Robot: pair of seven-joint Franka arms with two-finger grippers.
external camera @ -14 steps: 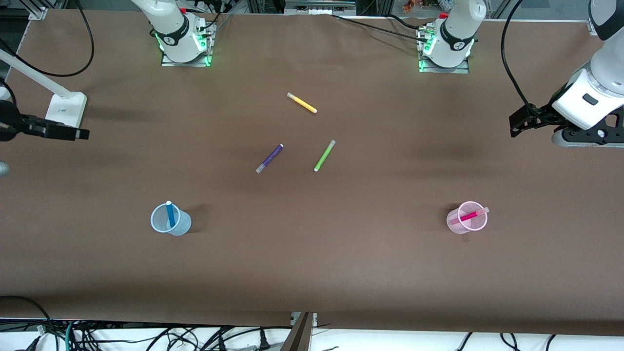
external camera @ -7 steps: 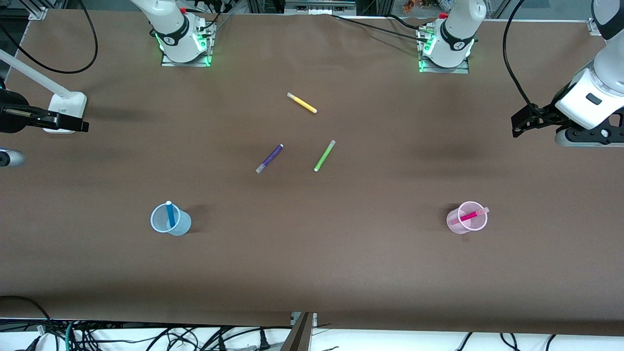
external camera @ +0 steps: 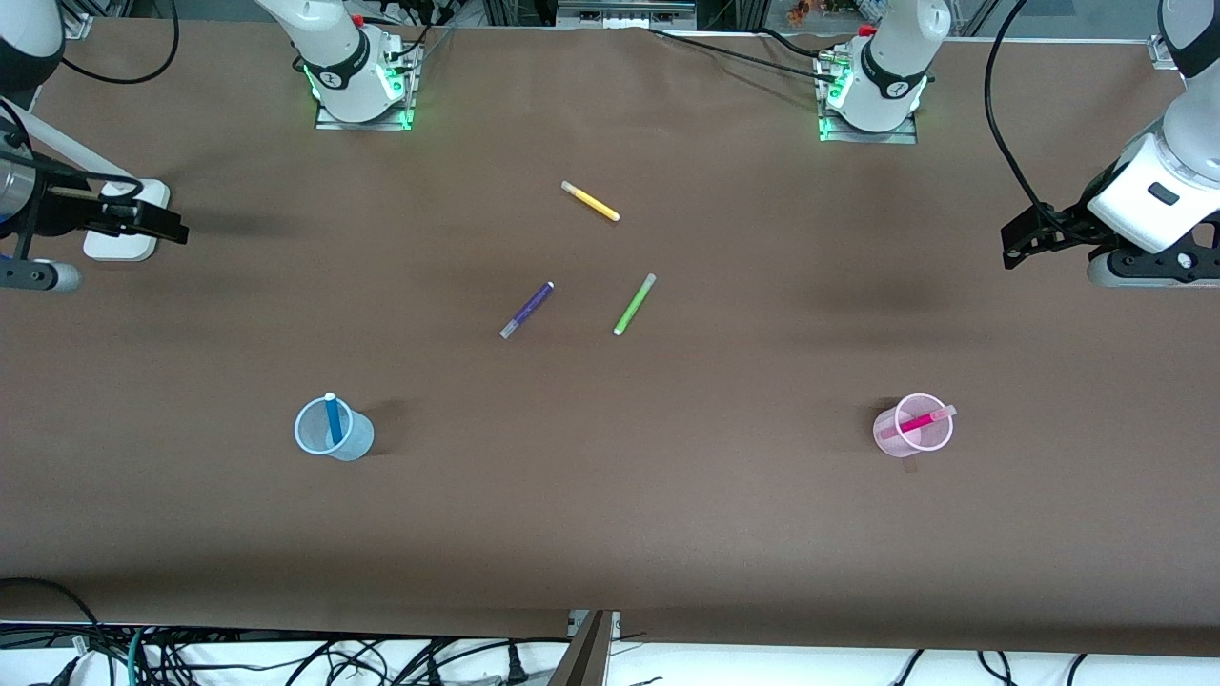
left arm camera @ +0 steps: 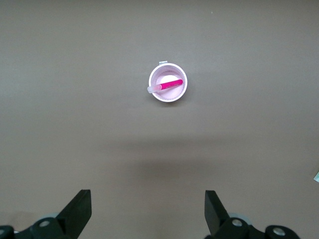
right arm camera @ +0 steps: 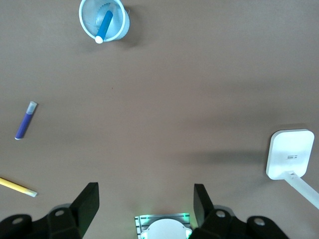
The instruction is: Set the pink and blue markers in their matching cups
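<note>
The light blue cup (external camera: pixel 357 440) stands upright toward the right arm's end of the table, with the blue marker (external camera: pixel 333 419) in it, pale end up. The pale pink cup (external camera: pixel 891 441) stands toward the left arm's end and holds the pink marker (external camera: pixel 920 420), which leans on its rim. My left gripper (external camera: pixel 1012 243) is open and empty, up over the left arm's end. Its wrist view shows the pink cup (left arm camera: pixel 172 98) and the pink marker (left arm camera: pixel 168 85). My right gripper (external camera: pixel 167 229) is open and empty, up over the right arm's end. Its wrist view shows the blue cup (right arm camera: pixel 122 25) and the blue marker (right arm camera: pixel 104 26).
A purple marker (external camera: pixel 527 310), a lime-green marker (external camera: pixel 634 304) and a yellow marker (external camera: pixel 591 202) lie loose mid-table, between the cups and the arm bases. A white stand base (external camera: pixel 114 250) sits under the right gripper. Cables trail along the table's edges.
The right arm has moved only a little, and its gripper still lies over the white stand base. The left gripper has stayed at the same height. Cups and markers have not moved.
</note>
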